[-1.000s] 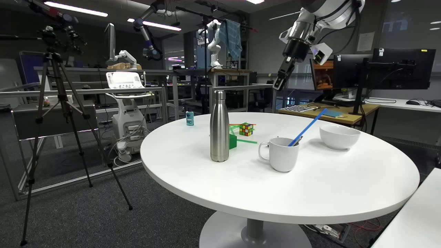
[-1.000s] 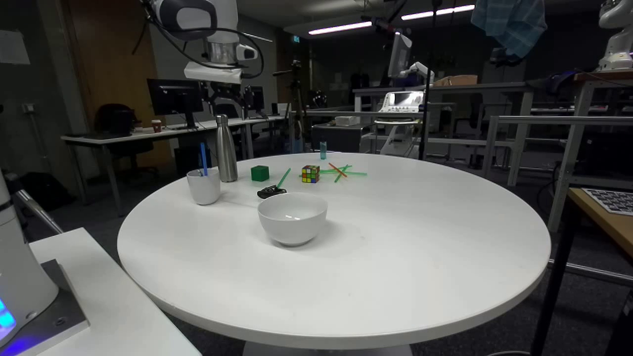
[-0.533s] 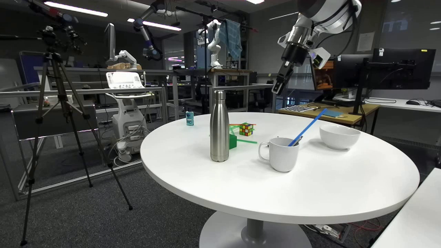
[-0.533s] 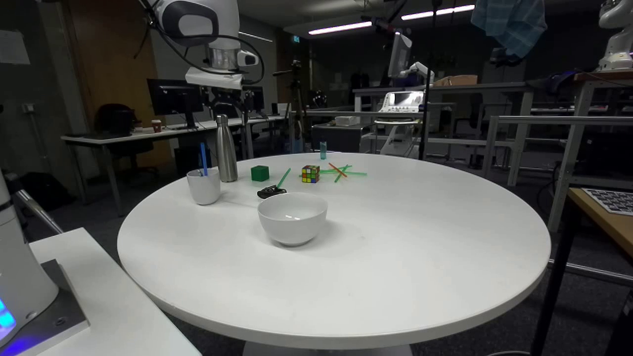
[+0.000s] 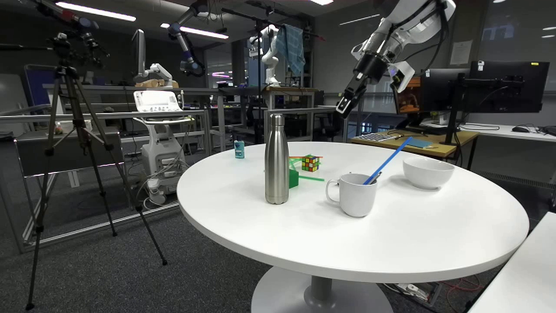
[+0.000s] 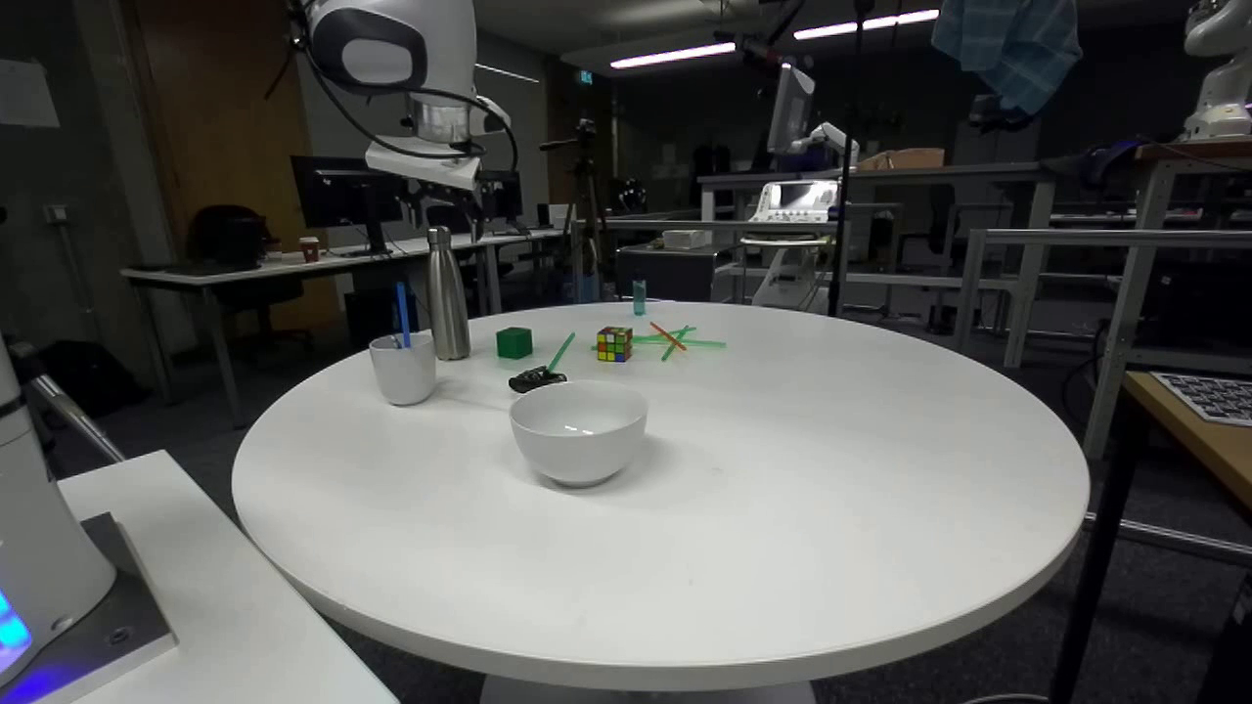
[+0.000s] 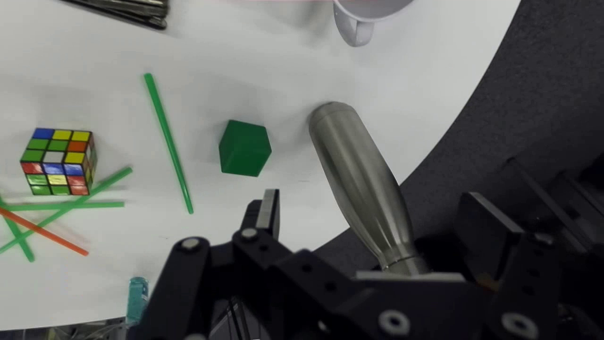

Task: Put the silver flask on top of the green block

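Apparently, lining-up step is in hand: gripper (image 7: 377, 203) is hanging above table (image 6: 812, 489), fingers (image 7: 269, 212) spread wide, holding nothing. Bottle (image 5: 276, 163) is standing upright on table, near green block (image 6: 514, 343). Next move is likely calling for centring fingers around bottle, closing.

a round white table (image 5: 399, 243) stands on dark grey carpet (image 5: 200, 278). strip lights (image 5: 95, 11) glow overhead. a black tripod (image 5: 77, 102) stands in front of a metal railing (image 5: 117, 115), and a blue cloth (image 5: 292, 48) hangs high up. dark monitors (image 5: 438, 95) stand by a wooden desk (image 5: 399, 144). in an exterior view, a paper sheet (image 6: 27, 93) hangs on a grey wall (image 6: 34, 166), near a brown panel (image 6: 196, 117).
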Motion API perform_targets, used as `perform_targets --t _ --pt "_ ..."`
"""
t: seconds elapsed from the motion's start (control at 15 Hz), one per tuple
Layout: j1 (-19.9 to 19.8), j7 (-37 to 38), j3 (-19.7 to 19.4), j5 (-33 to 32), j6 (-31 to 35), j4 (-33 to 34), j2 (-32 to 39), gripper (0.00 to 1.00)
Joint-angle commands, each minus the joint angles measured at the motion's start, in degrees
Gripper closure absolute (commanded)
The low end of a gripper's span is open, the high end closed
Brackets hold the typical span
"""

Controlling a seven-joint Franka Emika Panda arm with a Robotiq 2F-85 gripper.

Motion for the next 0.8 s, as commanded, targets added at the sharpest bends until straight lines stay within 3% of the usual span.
perform_targets --t 0.0,0.2,0.73 --pt "0.00 -8.73 0.94 8.85 -1.19 2.27 1.36 0.00" --pt "-0.36 -11.72 2.28 12.93 -2.21 4.16 3.38 0.00" --pt "-1.47 -9.63 6.65 8.73 -4.45 14.30 15.32 0.00"
